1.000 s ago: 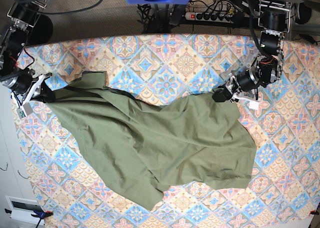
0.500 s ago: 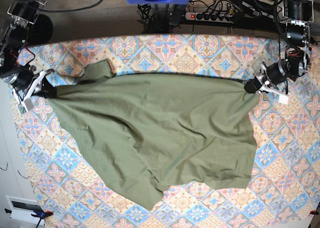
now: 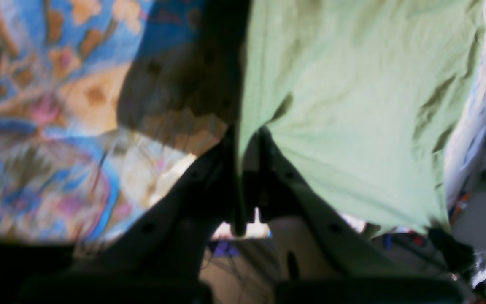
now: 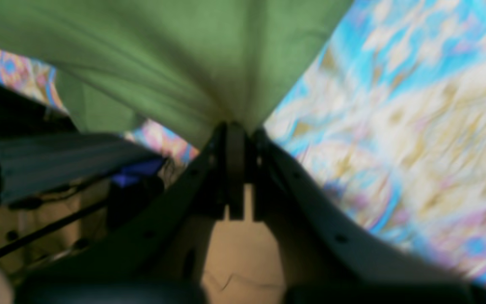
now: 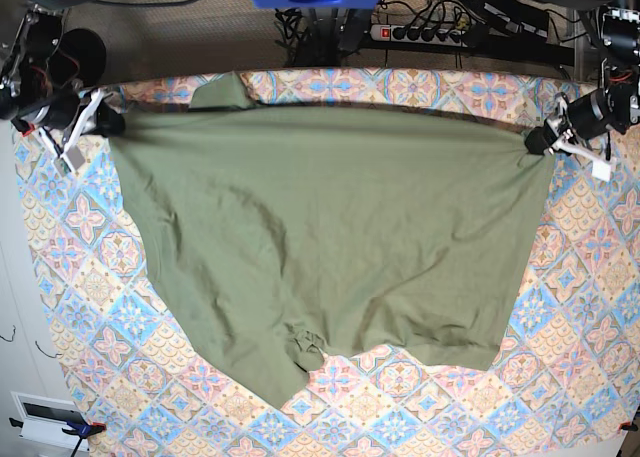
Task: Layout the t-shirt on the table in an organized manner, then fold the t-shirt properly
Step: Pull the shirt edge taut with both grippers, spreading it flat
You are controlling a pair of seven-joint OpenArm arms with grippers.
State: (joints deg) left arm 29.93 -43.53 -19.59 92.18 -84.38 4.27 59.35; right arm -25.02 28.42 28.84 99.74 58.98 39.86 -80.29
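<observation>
Olive t-shirt (image 5: 330,237), one, two grippers pinching corners

No readable text, labels, brands, numbers or signs anywhere, plain t-shirt (image 5: 330,237) without print, patterned tabletop (image 5: 585,307) without lettering

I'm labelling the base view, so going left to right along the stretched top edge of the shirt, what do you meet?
Right gripper pinching one corner → olive-green t-shirt spread over the patterned table → left gripper pinching the other corner.
</observation>
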